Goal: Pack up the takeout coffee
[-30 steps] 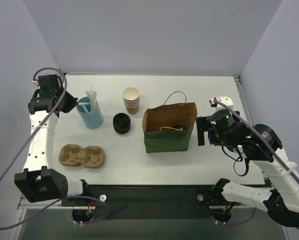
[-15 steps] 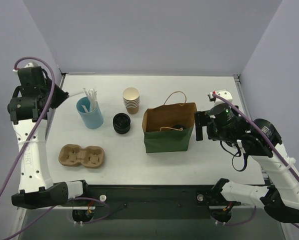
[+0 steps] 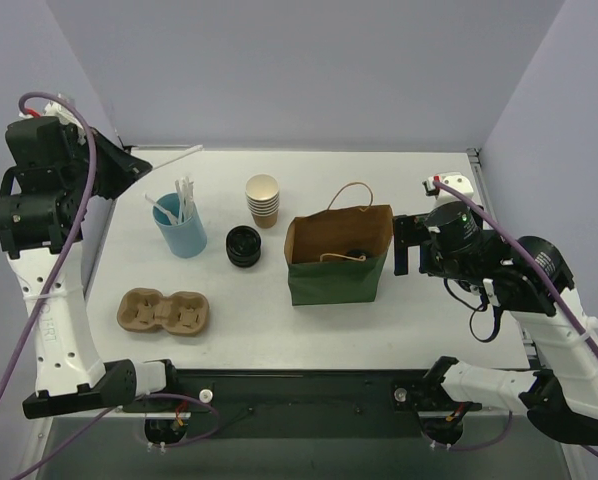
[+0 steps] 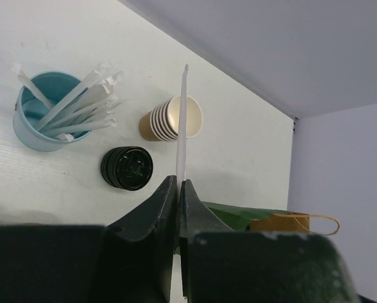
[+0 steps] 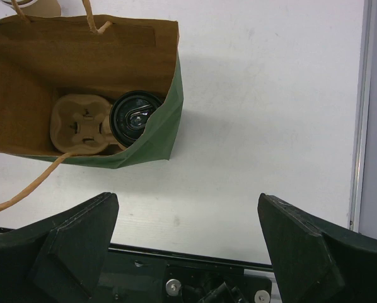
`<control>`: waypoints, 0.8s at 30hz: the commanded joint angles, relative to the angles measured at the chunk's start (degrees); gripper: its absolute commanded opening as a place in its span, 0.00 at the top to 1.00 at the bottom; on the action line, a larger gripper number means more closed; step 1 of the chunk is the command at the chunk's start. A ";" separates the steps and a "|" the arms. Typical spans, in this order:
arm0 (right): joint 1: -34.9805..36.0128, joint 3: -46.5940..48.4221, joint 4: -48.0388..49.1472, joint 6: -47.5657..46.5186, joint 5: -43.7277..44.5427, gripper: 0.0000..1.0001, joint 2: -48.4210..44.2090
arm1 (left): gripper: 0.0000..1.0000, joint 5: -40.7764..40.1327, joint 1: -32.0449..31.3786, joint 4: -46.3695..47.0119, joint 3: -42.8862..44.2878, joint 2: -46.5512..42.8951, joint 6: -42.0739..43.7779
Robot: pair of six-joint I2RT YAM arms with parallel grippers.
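One coffee (image 5: 133, 120): sat in the bag (image 5: 160, 142) (down low)
Left claw (image 4: 178, 184): clamped on a straw (image 4: 183, 120)
Right claw (image 5: 186, 202): stood wide apart

The takeout coffee (image 5: 135, 120) stands upright inside the paper bag (image 5: 157, 144), seated in one pocket of a moulded pulp carrier (image 5: 81, 124). From above only its round black lid shows, with a raised rim and a glossy centre. The cup body is hidden. The lid lies against the bag's green side wall, whose edge covers part of it. The carrier's other pocket beside it holds nothing. From the top camera the lid is a dark patch low in the bag.
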 commanded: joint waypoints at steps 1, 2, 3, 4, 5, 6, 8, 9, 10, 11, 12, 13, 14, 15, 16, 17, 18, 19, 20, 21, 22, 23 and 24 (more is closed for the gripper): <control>-0.43 1.08 -1.42 0.35 2.79 0.00 -0.02 | 1.00 12.04 -0.70 2.51 4.14 1.04 0.33; -0.43 1.17 -1.50 0.79 3.14 0.00 0.16 | 1.00 14.17 -1.13 3.57 4.05 1.13 -0.46; -0.52 1.26 -1.50 1.05 3.49 0.00 0.25 | 1.00 15.93 -2.70 4.89 3.79 1.39 -0.90; -0.52 1.52 -1.42 1.32 3.93 0.00 0.16 | 1.00 17.34 -4.20 7.34 3.61 1.48 -1.17; -0.52 1.61 -1.42 1.84 4.72 0.00 0.25 | 1.00 18.14 -6.13 7.97 3.79 1.74 -1.35; -0.43 1.87 -1.07 1.76 4.99 0.00 0.25 | 1.00 18.06 -11.63 8.76 3.87 2.26 -1.26; -0.52 1.96 -0.71 1.67 5.25 0.00 0.07 | 1.00 17.62 -16.58 10.70 3.53 2.97 -1.26; -0.52 2.05 -0.45 1.50 5.43 0.00 0.07 | 1.00 17.18 -22.09 10.35 3.61 4.36 -1.17; -0.52 2.05 -0.28 1.50 5.60 0.00 0.16 | 1.00 16.92 -24.58 10.00 3.96 5.07 -0.74; -0.52 2.14 -0.19 1.58 5.78 0.00 0.16 | 1.00 14.13 -27.21 9.13 5.35 6.47 0.40; -0.61 2.05 -0.01 1.58 5.70 0.00 0.16 | 1.00 12.88 -29.42 8.08 6.06 7.01 0.76; -0.61 2.14 -0.10 1.58 5.61 0.00 0.33 | 1.00 12.09 -32.57 8.24 5.99 7.28 0.94; -0.61 2.14 -0.01 1.76 5.61 0.00 0.42 | 1.00 12.17 -33.56 8.76 5.55 7.37 0.68; -0.52 2.14 -0.10 2.02 5.43 0.00 0.51 | 1.00 12.34 -34.18 9.81 3.89 7.37 0.33; -0.61 2.22 -0.10 2.02 5.26 0.00 0.51 | 1.00 12.43 -35.32 10.17 3.27 7.19 -0.11; -0.61 2.31 -0.01 2.02 5.17 0.00 0.51 | 1.00 12.52 -35.76 10.52 2.48 6.76 -0.55; -0.61 2.22 -0.01 2.02 5.08 0.00 0.51 | 1.00 12.69 -36.11 11.92 0.90 6.23 -0.90; -0.61 2.05 -0.10 2.02 5.08 0.00 0.34 | 1.00 12.78 -36.38 12.63 0.02 5.70 -1.26; -0.52 1.61 -0.01 2.11 5.08 0.00 0.16 | 1.00 12.78 -36.38 13.33 -0.69 4.48 -1.43; -0.61 1.35 -0.01 2.11 5.17 0.00 -0.10 | 1.00 12.96 -36.38 14.99 -2.44 3.68 -1.70; -0.61 1.17 -0.01 2.20 5.34 0.00 -0.37 | 1.00 13.22 -36.38 16.14 -3.41 3.07 -2.22; -0.61 1.08 -0.01 2.20 5.26 0.00 -0.37 | 1.00 13.92 -36.38 17.46 -4.46 1.58 -2.66; -0.52 0.91 -0.01 2.20 5.34 0.00 -0.37 | 1.00 14.45 -36.38 20.08 -6.74 0.78 -3.01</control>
